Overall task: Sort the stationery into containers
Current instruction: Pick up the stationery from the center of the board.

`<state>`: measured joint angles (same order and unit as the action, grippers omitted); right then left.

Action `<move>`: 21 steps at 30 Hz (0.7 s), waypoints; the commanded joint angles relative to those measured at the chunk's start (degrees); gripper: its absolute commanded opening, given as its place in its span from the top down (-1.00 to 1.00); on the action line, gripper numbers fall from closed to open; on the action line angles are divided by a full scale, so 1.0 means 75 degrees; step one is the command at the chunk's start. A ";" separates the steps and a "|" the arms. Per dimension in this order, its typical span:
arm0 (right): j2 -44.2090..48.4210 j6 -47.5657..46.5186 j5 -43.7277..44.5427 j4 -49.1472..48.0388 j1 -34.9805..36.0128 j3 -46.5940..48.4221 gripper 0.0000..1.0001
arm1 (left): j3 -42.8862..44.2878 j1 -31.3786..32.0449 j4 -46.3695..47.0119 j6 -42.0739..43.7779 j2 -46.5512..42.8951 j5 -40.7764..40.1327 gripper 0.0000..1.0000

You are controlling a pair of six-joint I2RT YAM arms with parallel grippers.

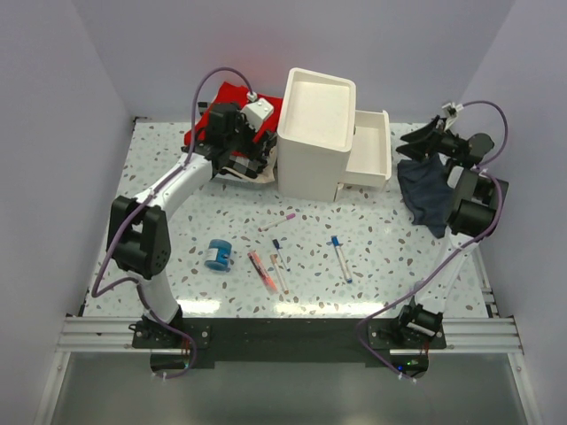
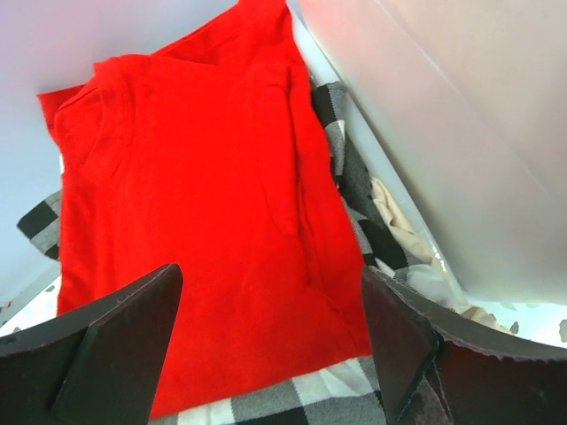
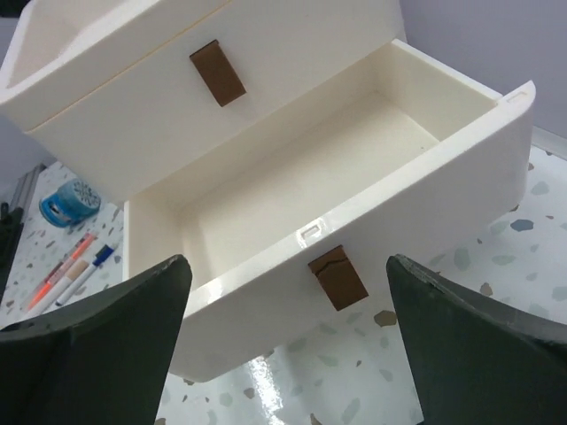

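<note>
The stationery lies loose on the speckled table in front of the arms: a blue tape roll (image 1: 218, 254), an orange-red marker (image 1: 260, 270), blue-capped white pens (image 1: 341, 258) and a pink-tipped pen (image 1: 279, 221). The white drawer unit (image 1: 316, 133) stands at the back. One drawer (image 1: 372, 150) is pulled out to the right and shows empty (image 3: 292, 186). My right gripper (image 3: 288, 266) is open just in front of that drawer's brown handle (image 3: 337, 277), touching nothing. My left gripper (image 2: 270, 283) hangs open over a red cloth (image 2: 195, 195), left of the unit.
A checked cloth (image 2: 337, 390) lies under the red one beside the unit's wall. A dark blue-grey cloth (image 1: 425, 195) sits right of the open drawer, under my right arm. The closed upper drawer has its own brown handle (image 3: 217, 73). Walls close in on three sides.
</note>
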<state>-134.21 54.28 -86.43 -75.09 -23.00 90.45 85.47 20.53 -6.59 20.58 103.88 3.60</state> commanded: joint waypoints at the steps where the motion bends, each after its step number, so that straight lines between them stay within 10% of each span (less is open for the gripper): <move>1: 0.0797 -0.0089 0.0343 -0.0875 -0.0015 -0.0306 -0.98 | -0.0146 -0.0183 0.0503 -0.0002 -0.0678 -0.0046 -0.74; 15: 0.2577 -0.0416 0.1820 -0.0407 0.1670 -0.1689 -0.98 | -0.0650 -0.0418 0.0667 -0.0013 -0.1510 0.0270 -0.73; 18: 0.3256 -0.1151 0.2661 0.0516 0.2174 -0.1924 -0.98 | -0.0802 -0.0429 0.0691 0.0010 -0.1732 0.0271 -0.73; 21: 0.4403 -0.4172 0.4307 0.4607 0.2759 -0.1679 -0.98 | -0.1024 -0.0476 0.0750 -0.0001 -0.2072 0.0189 -0.73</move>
<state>-112.84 47.68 -71.09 -66.83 -6.52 75.85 79.42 17.69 -4.01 20.58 93.58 4.56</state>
